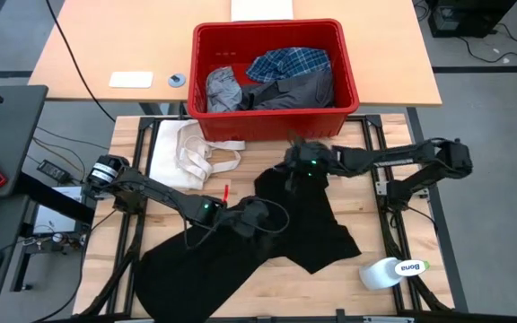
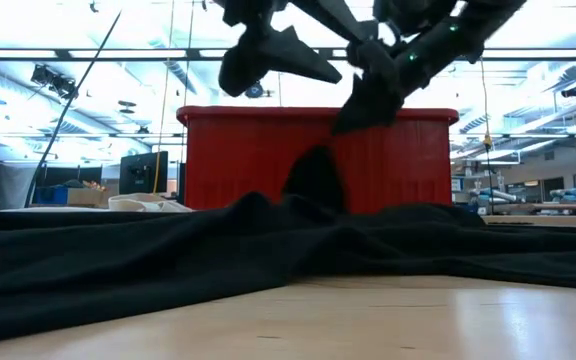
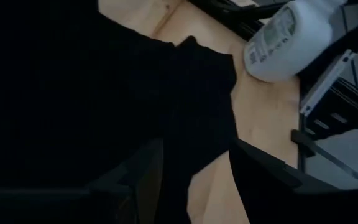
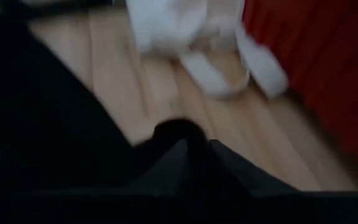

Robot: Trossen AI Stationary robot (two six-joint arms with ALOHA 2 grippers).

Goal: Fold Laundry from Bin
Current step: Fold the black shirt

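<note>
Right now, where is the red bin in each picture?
High view: the red bin sits at top centre, clothes inside.
Low view: its red wall stands in the middle, behind the black garment.
Left wrist view: not in it.
Right wrist view: its red side fills the right edge.
Shared landmark: the black garment, seen in every view.

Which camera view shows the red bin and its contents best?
The high view: it looks down into the red bin, showing the plaid shirt and grey garments inside. The low view shows only its front wall, the right wrist view a blurred red side, the left wrist view nothing.
</note>
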